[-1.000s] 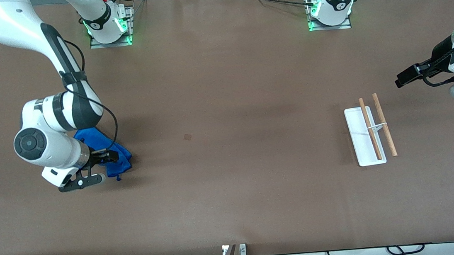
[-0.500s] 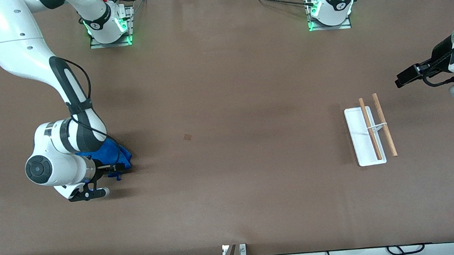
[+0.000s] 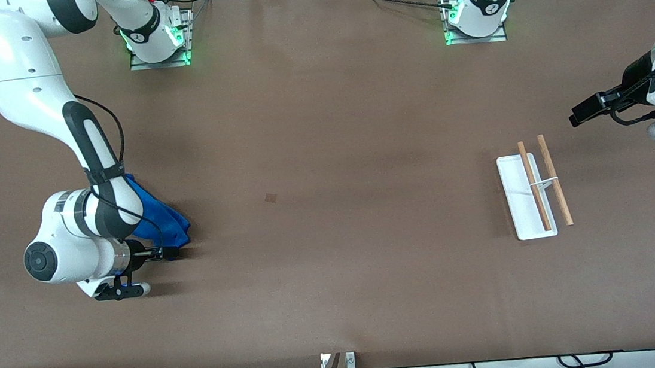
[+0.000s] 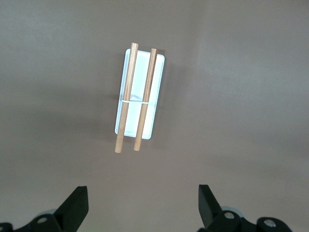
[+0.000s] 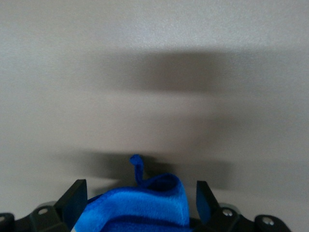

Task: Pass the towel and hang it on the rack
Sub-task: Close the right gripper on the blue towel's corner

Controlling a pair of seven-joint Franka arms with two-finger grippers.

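The blue towel (image 3: 160, 221) lies bunched on the brown counter (image 3: 334, 255) at the right arm's end. The right gripper (image 5: 137, 205) sits low at it, jaws spread wide, the cloth's edge and small loop tag between them. The rack (image 3: 533, 194) stands on the counter toward the left arm's end. The left gripper (image 4: 140, 208) waits above the rack, jaws spread and holding nothing.

Right gripper (image 5: 136, 198) low, jaws spread — left gripper (image 4: 141, 208) waits, agape
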